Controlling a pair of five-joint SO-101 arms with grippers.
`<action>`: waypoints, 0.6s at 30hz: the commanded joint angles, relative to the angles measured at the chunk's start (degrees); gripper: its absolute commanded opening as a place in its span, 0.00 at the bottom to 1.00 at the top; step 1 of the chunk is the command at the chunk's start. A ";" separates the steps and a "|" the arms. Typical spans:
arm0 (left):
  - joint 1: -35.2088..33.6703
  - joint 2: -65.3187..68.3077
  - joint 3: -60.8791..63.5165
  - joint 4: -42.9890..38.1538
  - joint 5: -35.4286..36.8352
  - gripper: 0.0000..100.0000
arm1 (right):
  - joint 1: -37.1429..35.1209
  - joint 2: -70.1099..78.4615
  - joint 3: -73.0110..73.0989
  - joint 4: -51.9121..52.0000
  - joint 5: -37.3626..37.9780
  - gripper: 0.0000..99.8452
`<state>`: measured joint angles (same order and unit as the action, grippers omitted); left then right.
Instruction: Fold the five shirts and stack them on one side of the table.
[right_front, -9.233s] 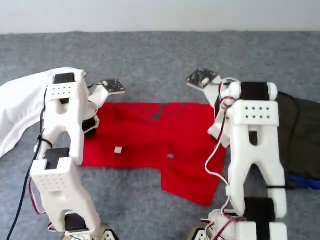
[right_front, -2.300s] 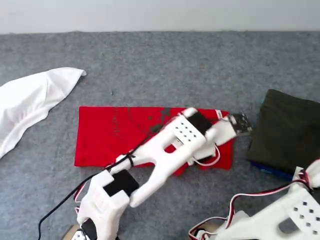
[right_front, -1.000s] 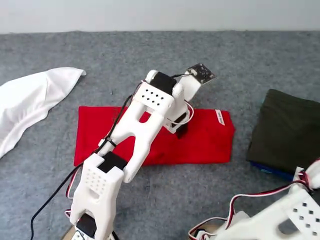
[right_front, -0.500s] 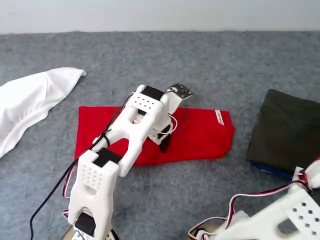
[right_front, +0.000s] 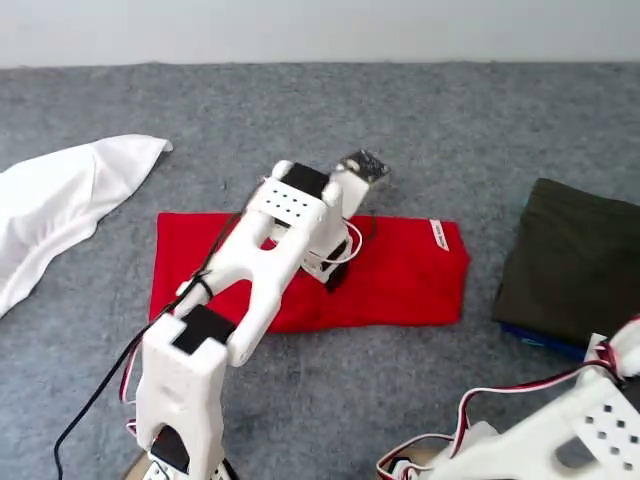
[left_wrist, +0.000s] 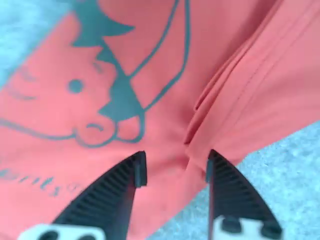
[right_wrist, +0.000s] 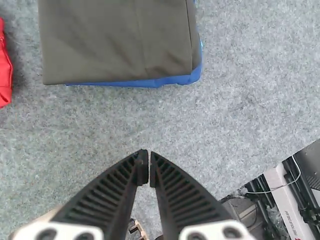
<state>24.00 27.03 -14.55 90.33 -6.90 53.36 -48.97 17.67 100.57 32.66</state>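
A red shirt (right_front: 405, 285) lies folded into a long flat band in the middle of the table. My left gripper (right_front: 334, 276) is down on its middle, open. In the left wrist view the gripper (left_wrist: 175, 167) straddles a raised fold of the red shirt (left_wrist: 240, 75), next to its dark printed drawing (left_wrist: 115, 100). A folded olive shirt (right_front: 575, 260) rests on a blue one (right_front: 540, 340) at the right. My right gripper (right_wrist: 148, 162) is shut and empty above bare table, near the olive shirt (right_wrist: 115, 37). A white shirt (right_front: 60, 205) lies unfolded at the far left.
The right arm (right_front: 590, 425) is drawn back at the front right corner. Grey carpet-like table (right_front: 400, 130) is bare behind the red shirt and in front of it. Cables and a stand (right_wrist: 290, 185) show past the table's edge.
Both arms held the spread red shirt 9 s ago; it is now a narrow band. My left gripper swept from its right end toward the middle, and the right arm pulled back.
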 joint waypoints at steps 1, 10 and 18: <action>-3.34 -6.68 -0.04 1.67 1.05 0.20 | 0.31 -1.10 -2.46 2.15 0.53 0.01; -25.49 -8.88 -0.04 7.03 5.63 0.26 | 0.66 -1.10 -2.46 2.33 0.35 0.01; -41.58 -4.92 0.57 5.54 -3.16 0.30 | 0.66 -1.10 -2.46 2.33 0.35 0.01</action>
<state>-13.89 21.49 -13.58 96.84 -6.64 53.36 -48.97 17.67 100.57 32.66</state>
